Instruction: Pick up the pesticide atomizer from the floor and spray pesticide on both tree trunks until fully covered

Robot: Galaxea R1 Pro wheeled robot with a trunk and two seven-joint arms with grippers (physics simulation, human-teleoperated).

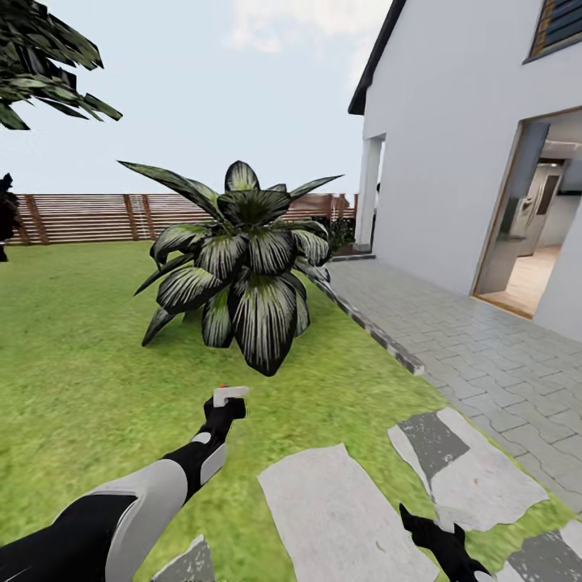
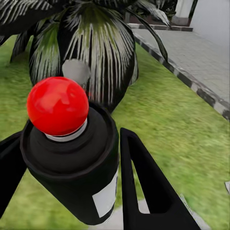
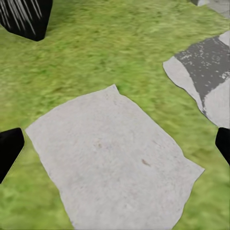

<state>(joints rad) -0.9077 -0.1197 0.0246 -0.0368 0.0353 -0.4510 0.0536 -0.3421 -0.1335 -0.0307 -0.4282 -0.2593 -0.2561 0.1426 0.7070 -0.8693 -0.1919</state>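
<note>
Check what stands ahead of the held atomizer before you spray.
The left tool holds the pesticide atomizer facing a big striped-leaf bush on the lawn. No bare tree trunk is in view ahead, so the bush would catch the spray.

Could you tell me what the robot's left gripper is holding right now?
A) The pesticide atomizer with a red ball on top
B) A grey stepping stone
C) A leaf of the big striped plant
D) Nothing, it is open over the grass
A: in the left wrist view the left gripper has its black fingers on either side of the dark-bodied pesticide atomizer, red ball on top.
</note>
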